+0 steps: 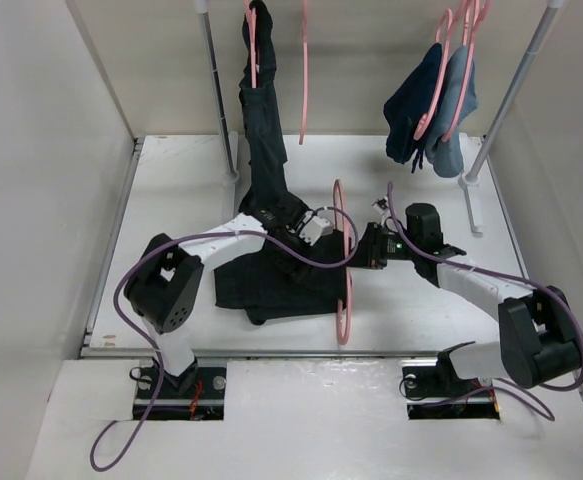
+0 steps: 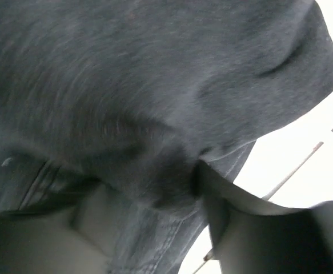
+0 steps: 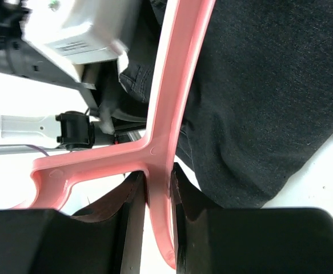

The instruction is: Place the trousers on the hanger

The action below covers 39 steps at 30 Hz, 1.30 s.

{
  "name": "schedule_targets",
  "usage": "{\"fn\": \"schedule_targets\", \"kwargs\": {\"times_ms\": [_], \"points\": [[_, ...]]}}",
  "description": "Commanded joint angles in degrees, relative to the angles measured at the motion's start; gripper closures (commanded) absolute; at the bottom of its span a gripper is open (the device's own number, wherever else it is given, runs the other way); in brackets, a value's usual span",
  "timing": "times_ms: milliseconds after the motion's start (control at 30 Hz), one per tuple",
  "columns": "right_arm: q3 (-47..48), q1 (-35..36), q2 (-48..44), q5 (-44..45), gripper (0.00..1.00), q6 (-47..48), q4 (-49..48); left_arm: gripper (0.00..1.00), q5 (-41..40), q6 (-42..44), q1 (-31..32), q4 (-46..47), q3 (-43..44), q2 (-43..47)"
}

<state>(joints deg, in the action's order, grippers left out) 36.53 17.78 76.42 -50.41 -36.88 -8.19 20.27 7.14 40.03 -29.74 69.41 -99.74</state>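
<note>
The black trousers (image 1: 266, 285) lie bunched in the middle of the white table (image 1: 171, 170). The pink hanger (image 1: 342, 300) stands on edge just right of them. My right gripper (image 1: 359, 247) is shut on the hanger's stem; in the right wrist view the fingers (image 3: 192, 228) clamp the pink bar (image 3: 172, 85), with the black cloth (image 3: 269, 85) behind it. My left gripper (image 1: 321, 232) is over the middle of the trousers, close to the hanger. In the left wrist view dark cloth (image 2: 155, 85) fills the frame, and a fold with a seam sits between the closed-in fingers (image 2: 252, 234).
A second dark pair (image 1: 261, 120) hangs on a pink hanger from the back rack down to the table. An empty pink hanger (image 1: 303, 70) hangs beside it. Blue garments (image 1: 431, 110) hang at the back right. Rack poles (image 1: 216, 100) (image 1: 511, 100) stand behind.
</note>
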Motion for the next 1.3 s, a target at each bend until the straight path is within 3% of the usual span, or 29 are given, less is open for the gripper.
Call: {"fn": "schedule_targets", "kwargs": {"times_ms": [0, 33, 67, 133, 300, 467, 667, 867, 1033, 1167, 1267], "points": [[-0.76, -0.73, -1.28, -0.74, 1.0, 2.96, -3.86, 0.55, 7.13, 0.42, -0.39, -0.93, 2.93, -1.24], [-0.76, -1.25, -1.28, -0.74, 1.0, 2.96, -3.86, 0.65, 8.11, 1.12, -0.39, -1.63, 3.8, -1.24], [-1.37, -1.26, -1.28, -0.74, 1.0, 2.96, -3.86, 0.84, 8.81, 1.13, -0.39, -1.64, 4.5, -0.72], [-1.9, -2.04, -0.75, -0.74, 1.0, 2.96, -3.86, 1.0, 10.13, 1.82, -0.91, -2.95, 5.03, 0.51], [-4.01, -4.68, -0.75, 1.1, 1.0, 1.65, -3.86, 1.0, 12.59, 4.81, -2.06, -8.39, 9.16, 6.74], [-5.41, -6.09, 3.02, 2.69, 1.0, -2.04, -7.44, 1.0, 20.84, 11.22, -3.38, -15.61, 18.29, 17.55], [-4.9, -2.41, 8.38, 3.47, 1.0, -8.02, -16.15, 1.0, 19.37, 13.6, -3.99, -16.23, 20.68, 27.4], [-2.17, 2.08, 9.89, 8.04, 1.0, -9.69, -16.16, 1.0, 18.67, 14.39, -6.98, -18.07, 16.55, 29.43], [-2.7, 2.08, 3.23, 16.83, 1.0, -6.63, -6.6, 1.0, 10.95, 19.13, -9.0, -21.58, 13.75, 33.38], [-2.09, 2.08, -6.7, 22.54, 1.0, -3.64, 3.94, 1.0, -4.06, 25.28, -10.67, -22.29, -0.79, 36.89], [1.6, 2.08, -14.86, 28.08, 1.0, -0.92, 14.38, 1.0, -7.43, 27.4, -11.2, -20.46, -9.0, 38.84]]}}
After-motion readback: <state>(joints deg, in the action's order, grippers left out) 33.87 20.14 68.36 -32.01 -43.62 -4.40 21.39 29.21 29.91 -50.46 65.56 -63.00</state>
